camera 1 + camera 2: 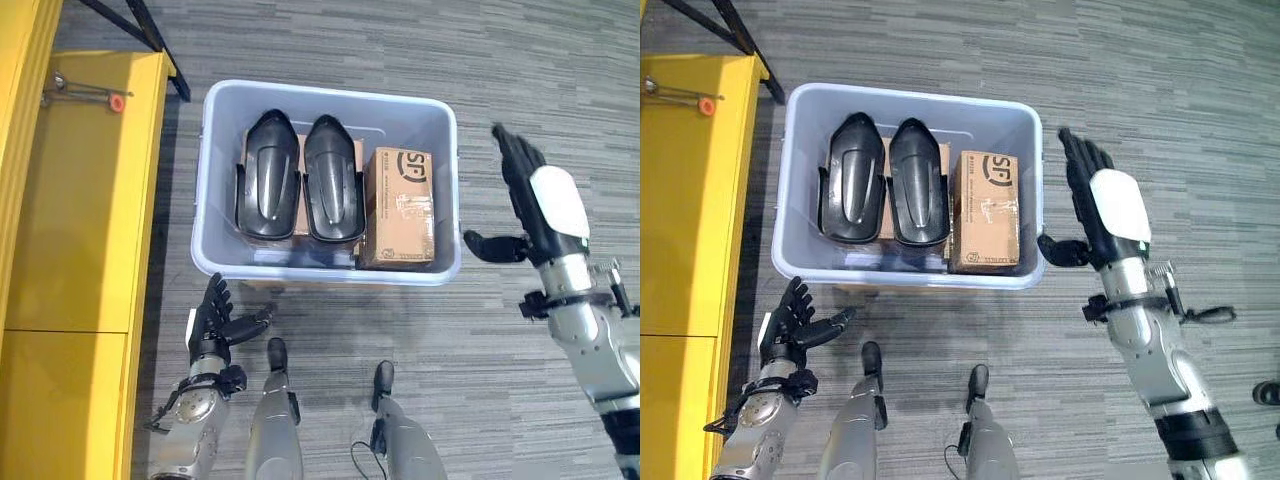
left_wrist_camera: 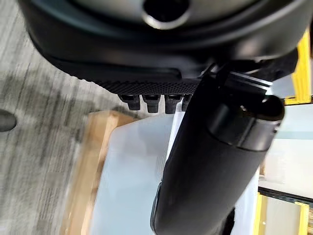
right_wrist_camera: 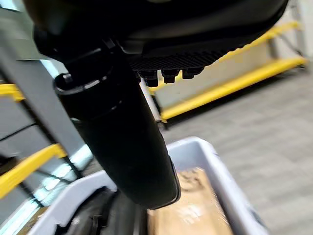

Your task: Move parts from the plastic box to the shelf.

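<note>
Open room: you have bare grey carpet floor (image 1: 400, 45) on the far side and the right side of the plastic box (image 1: 215, 180); on its left side the yellow shelf (image 1: 85, 200) stands near, with only a narrow strip of floor between them.
Box edges: the rim is free on all 4 sides, and nothing lies across it.
Box contents: 2 black parts (image 1: 268, 175) (image 1: 333, 178) lie side by side in the left and middle area; 1 cardboard box (image 1: 400, 208) lies against the right wall, just beside the second part.
Left robot hand (image 1: 212, 322): you see it open, fingers spread, low over the floor just before the near left corner of the box, holding nothing.
Right robot hand (image 1: 1095, 205): open, fingers straight, raised just beside the right wall of the box, holding nothing.
Shelf top: a small metal tool with an orange tip (image 1: 85, 95) lies at the far end.
</note>
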